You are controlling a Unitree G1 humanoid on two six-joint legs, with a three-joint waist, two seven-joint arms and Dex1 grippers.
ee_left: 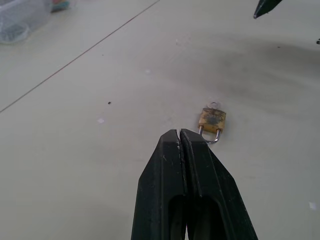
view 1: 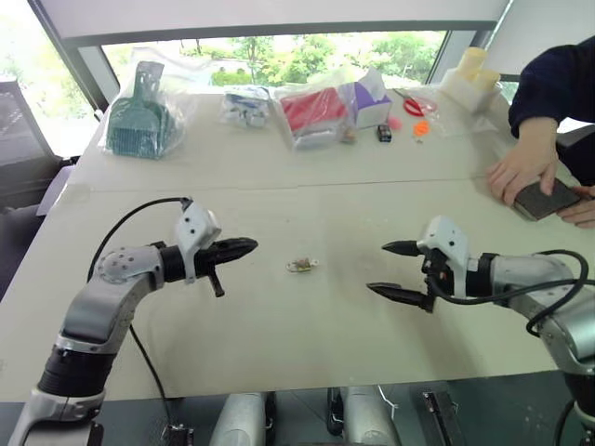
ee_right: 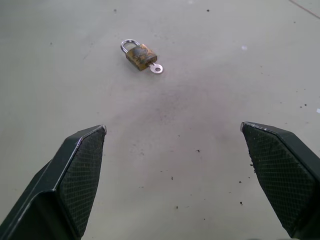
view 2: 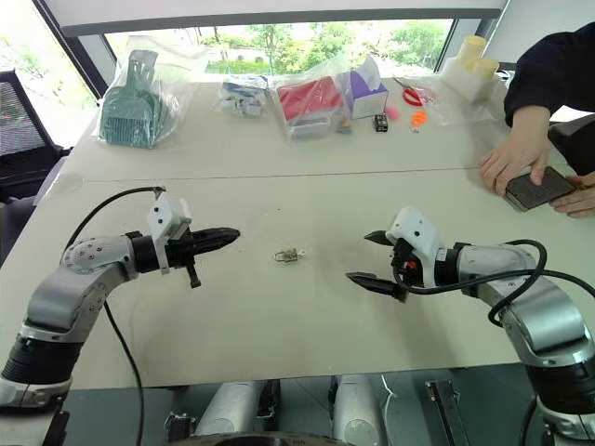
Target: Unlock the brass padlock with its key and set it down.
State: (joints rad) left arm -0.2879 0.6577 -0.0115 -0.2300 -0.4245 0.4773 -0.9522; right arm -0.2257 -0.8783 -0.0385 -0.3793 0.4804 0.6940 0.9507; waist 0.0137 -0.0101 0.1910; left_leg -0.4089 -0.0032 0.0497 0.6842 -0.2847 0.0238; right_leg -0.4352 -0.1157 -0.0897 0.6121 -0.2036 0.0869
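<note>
Apparently nothing is done yet — brass padlock [ee_right: 139,55], key [ee_right: 156,68] inserted, lies untouched on the surface [view 1: 279,325]; left end effector [view 1: 244,247] closed empty, right end effector [view 1: 392,269] spread wide.

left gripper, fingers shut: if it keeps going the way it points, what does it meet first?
Most likely the brass padlock, lying flat on the table between both arms. In the wrist view it sits just beyond the left gripper, slightly off to one side, so the tips could touch bare tabletop first; depth is unclear.

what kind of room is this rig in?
Probably an office or lab test bench: a wide pale table by big windows, bagged props along its far edge, and a person's hand resting on it.
</note>
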